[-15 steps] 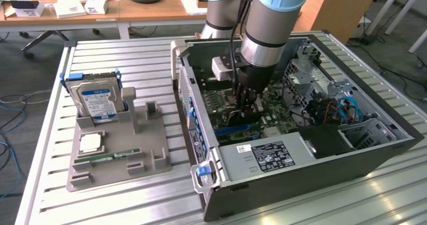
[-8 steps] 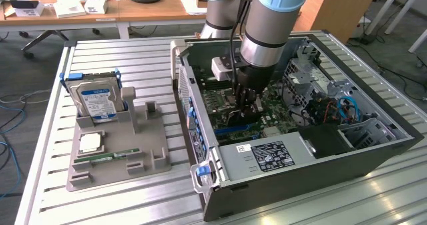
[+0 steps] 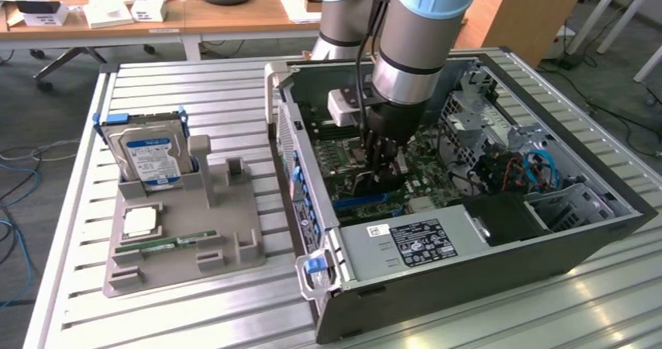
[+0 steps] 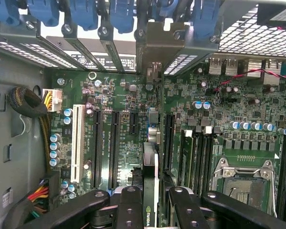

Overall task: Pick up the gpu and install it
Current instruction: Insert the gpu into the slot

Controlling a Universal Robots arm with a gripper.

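exterior: high, oblique, over open case [image 3: 466, 287] | wrist: close behind tool [image 4: 152, 193], facing motherboard [image 4: 133, 95] | shared: motherboard

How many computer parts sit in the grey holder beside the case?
3: a hard drive standing at the far end of the grey holder, a processor lying flat in the middle, and a green memory stick on edge nearer the camera. Its posts could hide a small one.

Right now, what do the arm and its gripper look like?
The arm is a silver-grey tube with pale blue joint caps and a black band. A white box sits at the wrist. The gripper is black, its fingers dotted with round screw holes.
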